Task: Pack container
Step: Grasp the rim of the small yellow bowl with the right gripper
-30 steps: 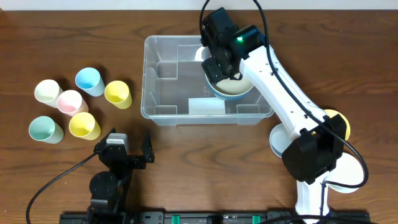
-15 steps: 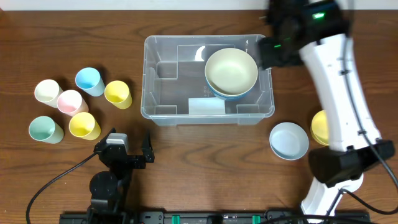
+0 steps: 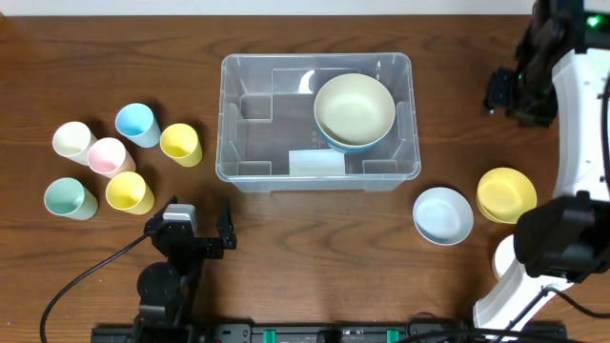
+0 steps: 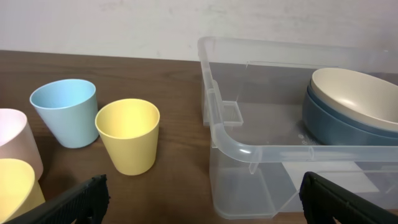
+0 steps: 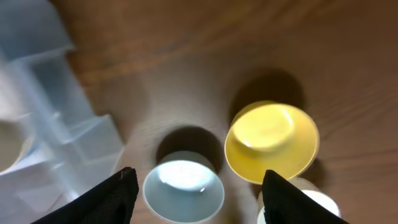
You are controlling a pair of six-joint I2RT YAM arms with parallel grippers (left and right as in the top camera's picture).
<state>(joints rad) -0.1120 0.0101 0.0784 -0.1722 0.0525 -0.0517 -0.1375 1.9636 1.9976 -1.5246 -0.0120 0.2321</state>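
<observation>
Right arm [image 3: 583, 133] swung off container [image 3: 226, 114], reaching far right; right fingers [image 5: 115, 198] apart, seemingly empty. Left fingers [image 4: 74, 202] wide.

Six pastel cups [image 3: 107, 155] cluster on the desk's [image 3: 315, 238] left; a pale blue bowl [image 3: 443, 214] sits just beside a yellow bowl [image 3: 506, 194].

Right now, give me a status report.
Left claw open, right claw open, both empty. Bin holds two stacked bowls. Nothing blocking it.
</observation>
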